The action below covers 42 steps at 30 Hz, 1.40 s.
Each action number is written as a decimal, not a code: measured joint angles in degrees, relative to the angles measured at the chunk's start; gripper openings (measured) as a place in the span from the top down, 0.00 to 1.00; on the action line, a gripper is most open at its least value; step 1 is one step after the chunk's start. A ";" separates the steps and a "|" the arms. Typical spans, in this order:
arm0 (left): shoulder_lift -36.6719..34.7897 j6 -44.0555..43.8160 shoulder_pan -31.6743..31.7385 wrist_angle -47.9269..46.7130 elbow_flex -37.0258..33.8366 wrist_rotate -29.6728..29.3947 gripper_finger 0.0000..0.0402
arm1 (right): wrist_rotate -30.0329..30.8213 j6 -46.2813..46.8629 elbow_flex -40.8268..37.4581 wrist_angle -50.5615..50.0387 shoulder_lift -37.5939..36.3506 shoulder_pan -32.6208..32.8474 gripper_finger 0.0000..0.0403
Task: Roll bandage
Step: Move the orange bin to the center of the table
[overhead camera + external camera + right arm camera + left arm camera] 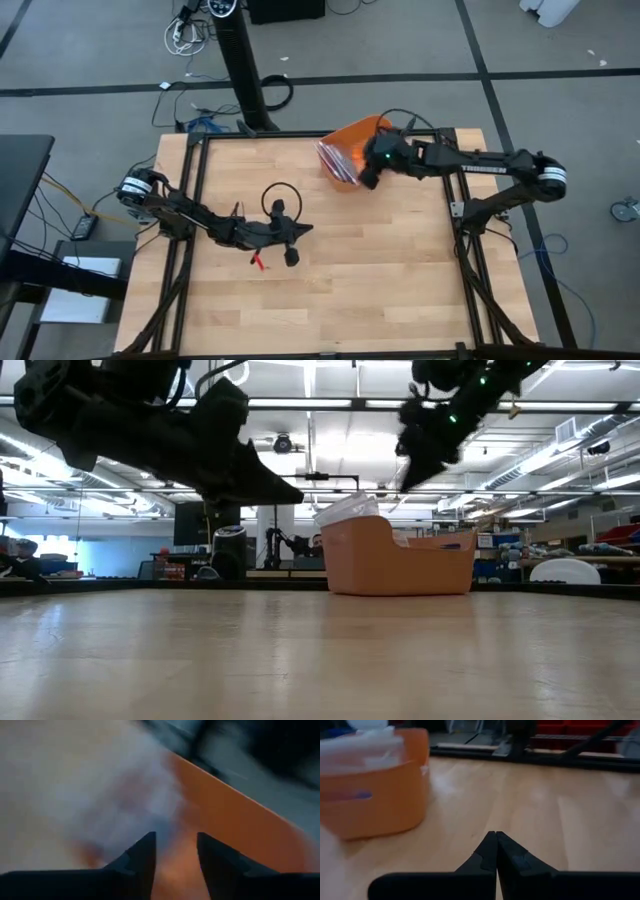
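The orange bandage does not show plainly in any view. An orange plastic bin (352, 140) stands at the table's far middle with a crinkled clear bag (336, 160) in it; it also shows in the low view (400, 560). My right gripper (368, 178) hovers open over the bin's near side, and its wrist view (175, 842) looks down on the bag and the orange wall. My left gripper (303, 231) is shut and empty above the table's middle left, its fingertips together (495, 836). A small red bit (258, 262) shows beside the left arm; what it is I cannot tell.
The bin (375, 790) with the bag lies ahead of the left gripper, to the far right of it. Bare wooden table (400, 270) spreads over the near and right parts. A black frame rail (300, 136) runs along the table's edges.
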 joint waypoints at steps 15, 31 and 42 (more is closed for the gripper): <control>0.01 -1.31 5.09 -0.24 0.51 5.86 0.99 | 3.81 15.16 -9.04 -14.52 -1.44 -20.93 0.99; 14.45 -0.31 11.43 9.69 6.36 1.28 0.99 | -14.87 21.79 -18.21 0.30 -5.05 -7.76 1.00; 25.00 1.15 16.91 13.11 17.67 -1.54 0.99 | -6.54 23.02 -18.21 5.43 -12.60 7.23 1.00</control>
